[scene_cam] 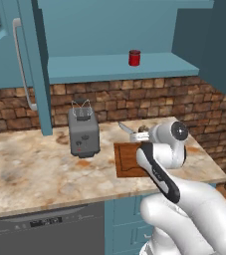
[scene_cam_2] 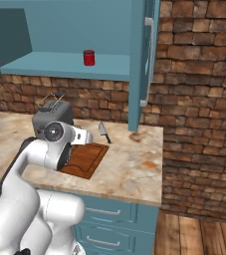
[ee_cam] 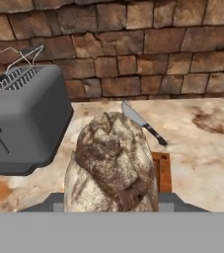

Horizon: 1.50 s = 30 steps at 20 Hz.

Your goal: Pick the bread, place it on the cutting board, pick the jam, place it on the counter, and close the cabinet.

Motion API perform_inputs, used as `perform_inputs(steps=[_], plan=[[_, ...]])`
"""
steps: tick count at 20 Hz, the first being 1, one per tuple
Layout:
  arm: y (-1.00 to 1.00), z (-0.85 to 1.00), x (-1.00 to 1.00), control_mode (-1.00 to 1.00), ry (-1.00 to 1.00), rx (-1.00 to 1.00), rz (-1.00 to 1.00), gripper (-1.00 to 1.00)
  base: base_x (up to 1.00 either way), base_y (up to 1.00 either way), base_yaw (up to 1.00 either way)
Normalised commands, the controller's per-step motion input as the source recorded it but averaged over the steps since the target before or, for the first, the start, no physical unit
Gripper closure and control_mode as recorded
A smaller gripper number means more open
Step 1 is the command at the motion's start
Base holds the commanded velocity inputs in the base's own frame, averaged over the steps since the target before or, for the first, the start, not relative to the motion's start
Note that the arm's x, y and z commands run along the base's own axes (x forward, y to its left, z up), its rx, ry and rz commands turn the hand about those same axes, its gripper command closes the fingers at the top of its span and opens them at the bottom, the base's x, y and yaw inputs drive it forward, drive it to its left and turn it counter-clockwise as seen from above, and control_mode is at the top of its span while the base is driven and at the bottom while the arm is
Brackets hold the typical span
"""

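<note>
Bread [ee_cam: 112, 163] brown, speckled — jam [scene_cam: 134, 58] red — counter [scene_cam: 30, 169] beige-rust marbled — cabinet [scene_cam: 109, 25] teal.

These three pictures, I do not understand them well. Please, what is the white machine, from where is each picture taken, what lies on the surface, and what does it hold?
The white machine is a robot arm with a two-finger gripper, in a rendered kitchen. Two pictures come from cameras behind the arm, left and right. The third comes from a camera on the hand itself, looking along the fingers. On the marbled counter stand a grey toaster, a wooden cutting board and a knife near the brick wall. The gripper is shut on the bread, a brown speckled loaf, held over the board. Above, the teal cabinet is open, and the red jam jar stands on its shelf.
</note>
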Motion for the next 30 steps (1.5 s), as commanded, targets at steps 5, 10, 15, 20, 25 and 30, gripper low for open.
perform_inputs(steps=[5, 10, 15, 20, 25, 30], plan=[[0.0, -0.16, 0.16, -1.0, 0.0, 0.0, 0.0, 1.0, 0.0, 0.0, 0.0], [0.0, -0.19, 0.17, -1.0, 0.0, 0.0, 0.0, 1.0, 0.0, 0.0, 0.0], [0.0, -0.24, 0.17, -1.0, 0.0, 0.0, 0.0, 1.0, 0.0, 0.0, 0.0], [0.0, -0.25, 0.1, -1.0, 0.0, 0.0, 0.0, 1.0, 0.0, 0.0, 0.0], [0.0, -0.25, 0.01, -1.0, 0.0, 0.0, 0.0, 1.0, 0.0, 0.0, 0.0], [0.0, -0.29, 0.0, -1.0, 0.0, 0.0, 0.0, 1.0, 0.0, 0.0, 0.0]])
